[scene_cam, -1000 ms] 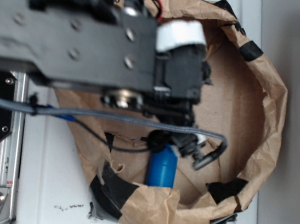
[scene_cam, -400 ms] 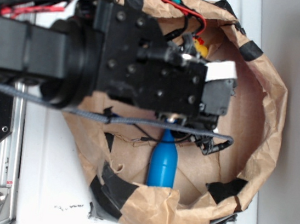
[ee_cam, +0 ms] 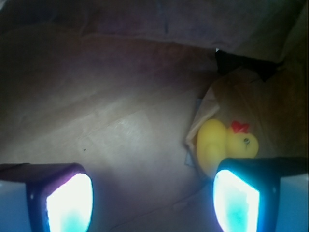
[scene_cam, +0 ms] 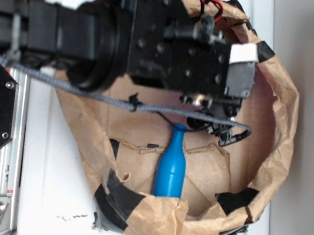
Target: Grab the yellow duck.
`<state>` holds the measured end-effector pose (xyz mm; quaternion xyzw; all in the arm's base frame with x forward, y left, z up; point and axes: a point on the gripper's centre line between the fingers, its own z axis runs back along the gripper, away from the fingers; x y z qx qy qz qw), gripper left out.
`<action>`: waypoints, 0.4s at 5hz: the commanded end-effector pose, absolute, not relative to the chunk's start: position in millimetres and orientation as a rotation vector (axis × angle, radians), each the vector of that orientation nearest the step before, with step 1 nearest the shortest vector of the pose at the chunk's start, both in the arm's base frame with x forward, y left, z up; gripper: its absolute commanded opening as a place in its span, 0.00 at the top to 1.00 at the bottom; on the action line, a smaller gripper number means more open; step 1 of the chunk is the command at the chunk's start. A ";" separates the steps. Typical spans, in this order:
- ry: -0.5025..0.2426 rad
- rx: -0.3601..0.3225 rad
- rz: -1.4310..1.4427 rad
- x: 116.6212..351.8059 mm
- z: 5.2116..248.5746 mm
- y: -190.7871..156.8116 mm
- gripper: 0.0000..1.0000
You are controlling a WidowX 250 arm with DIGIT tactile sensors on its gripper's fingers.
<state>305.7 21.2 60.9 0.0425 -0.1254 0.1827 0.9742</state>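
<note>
1. While the gripper [ee_cam: 152,200] hangs inside the paper bag [scene_cam: 280,105] with jaws apart and nothing between them, we see the duck [ee_cam: 223,147] ahead on the bag floor, just beyond the right finger [ee_cam: 236,200]; from outside the arm hides it.
2. We judge a shift toward the duck is needed to straddle it before descending; then close gently.
3. Duck: glossy, rounded, likely slippery; bag: creased brown paper, black tape patches; blue bottle [scene_cam: 171,168] lies apart.

The exterior view looks straight down from above on the paper bag [scene_cam: 274,110], near enough that the bag fills most of the frame. The wrist view sits low inside that bag [ee_cam: 145,29], facing its brown floor and far wall (past two glowing fingertips [ee_cam: 70,203]). Both views share the bag's interior.
</note>
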 end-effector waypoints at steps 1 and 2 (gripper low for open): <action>-0.285 0.091 0.386 309.2 68.3 49.3 0.00; -0.270 0.092 0.426 297.9 66.3 59.5 0.00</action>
